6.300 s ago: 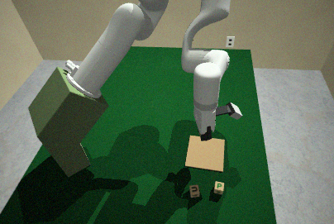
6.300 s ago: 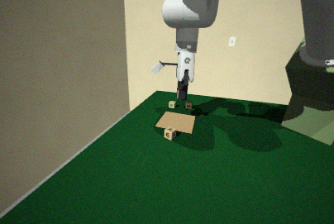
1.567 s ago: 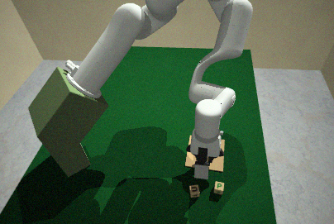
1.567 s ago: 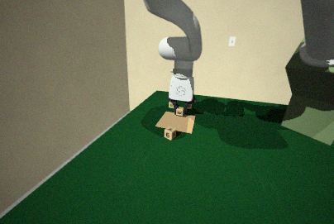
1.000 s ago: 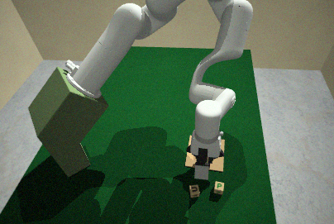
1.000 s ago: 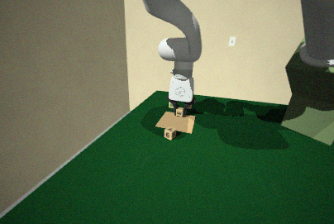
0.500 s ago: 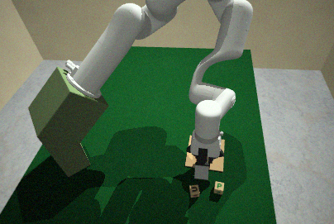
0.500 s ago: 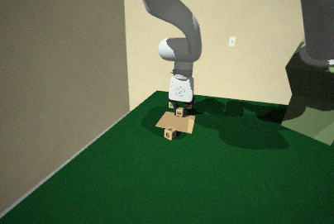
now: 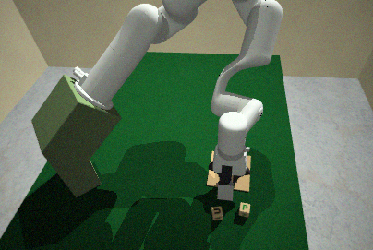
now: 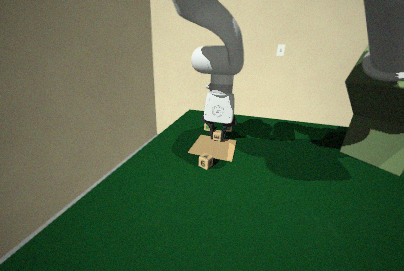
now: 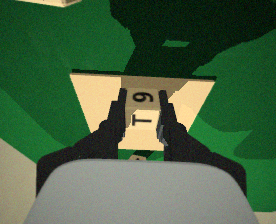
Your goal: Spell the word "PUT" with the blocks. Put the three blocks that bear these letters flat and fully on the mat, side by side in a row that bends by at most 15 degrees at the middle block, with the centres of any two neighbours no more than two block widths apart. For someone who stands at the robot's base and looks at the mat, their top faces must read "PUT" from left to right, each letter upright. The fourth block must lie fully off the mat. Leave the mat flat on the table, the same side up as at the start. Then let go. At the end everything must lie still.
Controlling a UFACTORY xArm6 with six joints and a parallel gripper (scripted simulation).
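Observation:
My gripper point(image 10: 217, 137) point(image 11: 141, 100) is shut on the T block point(image 10: 217, 135) point(image 11: 143, 120), over the mat point(image 9: 242, 184) point(image 10: 212, 148) point(image 11: 89, 92). The T shows sideways in the wrist view; the block's neighbouring face bears a 6 or 9. Whether the block touches the mat is unclear. The P block point(image 9: 245, 208) point(image 10: 206, 127), with a green letter, and the U block point(image 9: 217, 213) point(image 10: 229, 128) lie off the mat. The U looks upside down in the top view. The fourth block point(image 10: 205, 161) point(image 11: 54, 2) lies off the mat's opposite edge; its top letter is unreadable.
The olive base stand point(image 9: 76, 140) point(image 10: 372, 137) is well to the side of the mat, on the green table surface point(image 9: 268, 108) point(image 10: 150, 207). The arm hides part of the mat in the top view. Part of another block point(image 11: 137, 158) shows beyond the mat in the wrist view.

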